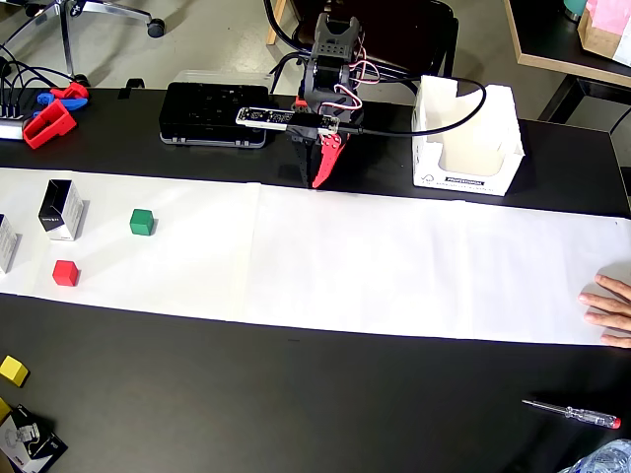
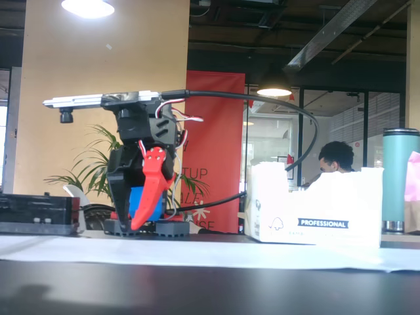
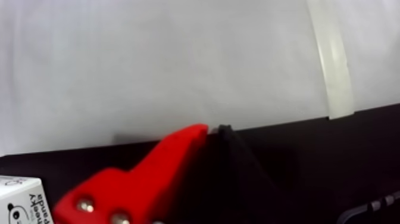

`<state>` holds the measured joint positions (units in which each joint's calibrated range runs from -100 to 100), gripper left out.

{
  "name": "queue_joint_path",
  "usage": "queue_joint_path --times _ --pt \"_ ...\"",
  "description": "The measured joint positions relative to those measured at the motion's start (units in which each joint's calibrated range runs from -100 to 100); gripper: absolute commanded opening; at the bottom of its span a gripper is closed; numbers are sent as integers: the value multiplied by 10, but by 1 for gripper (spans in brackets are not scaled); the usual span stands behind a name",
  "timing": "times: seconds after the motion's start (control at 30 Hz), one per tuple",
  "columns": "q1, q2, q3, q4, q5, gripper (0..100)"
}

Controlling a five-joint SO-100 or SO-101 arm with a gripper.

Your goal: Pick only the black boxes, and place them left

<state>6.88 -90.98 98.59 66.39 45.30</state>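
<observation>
In the overhead view one black box [image 1: 61, 209] with a pale side face stands on the white paper at the far left. A second carton [image 1: 5, 242] is cut off by the left edge. My gripper [image 1: 315, 181] hangs at the paper's back edge near the middle, far right of the boxes, tips pointing down. Its red finger [image 3: 172, 155] and black finger [image 3: 238, 152] meet at the tips in the wrist view [image 3: 213, 127], shut with nothing between them. The fixed view shows the gripper [image 2: 128, 226] just above the table.
On the paper near the boxes lie a green cube [image 1: 142, 222] and a red cube [image 1: 65, 273]. A yellow cube [image 1: 13, 371] lies front left. A flat black case [image 1: 215, 113] and a white carton [image 1: 465, 138] flank the arm. A hand [image 1: 611, 307] rests at right, near a screwdriver [image 1: 574, 412].
</observation>
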Motion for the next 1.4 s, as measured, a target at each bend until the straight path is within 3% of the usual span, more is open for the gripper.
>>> queue_joint_path --times 1.4 --pt "0 0 0 8 0 0"
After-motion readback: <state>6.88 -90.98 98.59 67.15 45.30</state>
